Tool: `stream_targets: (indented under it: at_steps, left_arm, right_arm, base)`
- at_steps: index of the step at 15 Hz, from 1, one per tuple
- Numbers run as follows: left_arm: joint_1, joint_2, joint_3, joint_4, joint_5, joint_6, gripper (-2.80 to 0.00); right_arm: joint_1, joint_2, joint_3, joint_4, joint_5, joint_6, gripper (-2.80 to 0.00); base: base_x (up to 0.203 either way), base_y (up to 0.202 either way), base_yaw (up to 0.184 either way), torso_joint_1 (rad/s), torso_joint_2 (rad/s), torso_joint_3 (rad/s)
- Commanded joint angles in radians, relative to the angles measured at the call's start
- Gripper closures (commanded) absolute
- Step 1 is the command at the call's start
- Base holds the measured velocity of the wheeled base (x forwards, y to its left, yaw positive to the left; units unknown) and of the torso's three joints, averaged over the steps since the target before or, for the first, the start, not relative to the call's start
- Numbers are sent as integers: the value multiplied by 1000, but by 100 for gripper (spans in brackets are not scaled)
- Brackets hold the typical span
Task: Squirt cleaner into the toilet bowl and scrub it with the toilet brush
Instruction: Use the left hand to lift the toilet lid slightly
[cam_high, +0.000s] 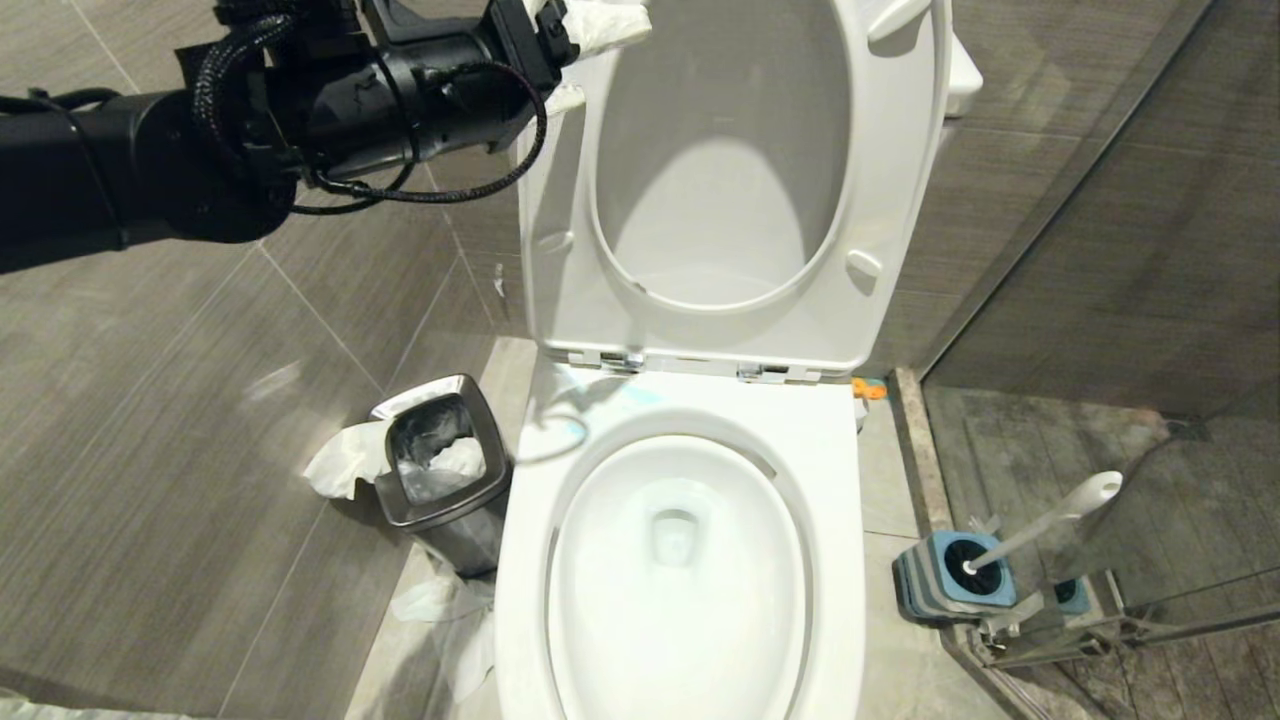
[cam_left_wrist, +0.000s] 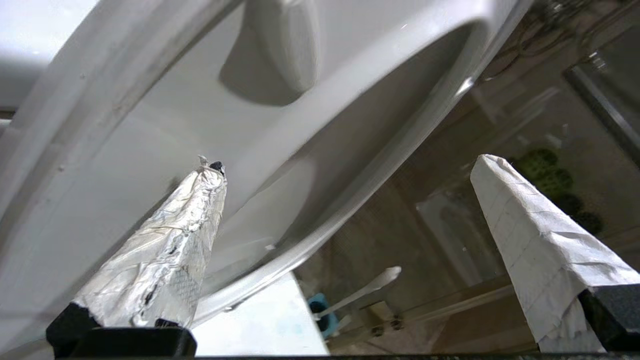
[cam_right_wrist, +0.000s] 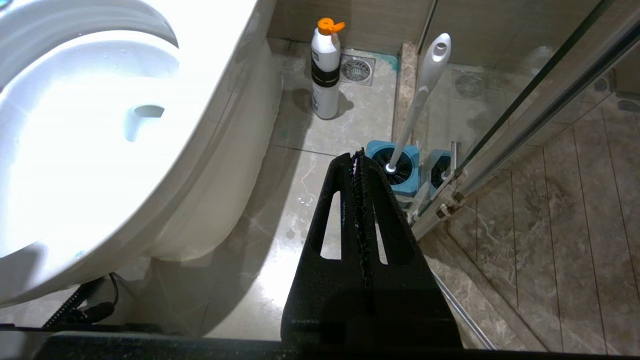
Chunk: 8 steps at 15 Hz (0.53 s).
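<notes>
The white toilet bowl (cam_high: 527, 560) (cam_right_wrist: 210, 80) stands open, with clear water over its drain hole and faint teal smears of cleaner (cam_high: 640, 396) on the back rim. To its right the toilet brush (cam_high: 1040, 522) (cam_left_wrist: 361, 295) (cam_right_wrist: 421, 95) leans in a blue holder (cam_high: 950, 585). A white bottle with an orange cap (cam_right_wrist: 325, 70) stands on the floor beside the toilet. My left gripper (cam_high: 600, 30) (cam_left_wrist: 348, 165) is up by the raised seat's top left edge, open and empty. My right gripper (cam_right_wrist: 357, 155) hangs shut and empty over the floor, short of the brush holder.
The seat and lid (cam_high: 720, 180) stand upright against the tank. A steel bin (cam_high: 440, 470) with a white liner sits left of the toilet. A glass shower door (cam_high: 1100, 300) and its metal rail close off the right. A floor drain (cam_right_wrist: 356, 69) lies behind the bottle.
</notes>
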Motion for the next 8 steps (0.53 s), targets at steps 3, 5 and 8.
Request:
stream_targets:
  at_steps: [3, 5, 8]
  left_arm:
    - [-6, -108, 3, 9, -56, -298, -280]
    - [-7, -162, 5, 41, -67, -446, -280]
    - [-7, -204, 5, 62, -69, -472, -280]
  right_arm:
    - [0, 1, 1, 0, 0, 0, 0]
    - [0, 1, 1, 0, 0, 0, 0]
    - [0, 1, 1, 0, 0, 0, 0]
  base:
    - [0, 0, 0, 0, 0, 0]
    - [0, 0, 0, 0, 0, 0]
    - [0, 0, 0, 0, 0, 0]
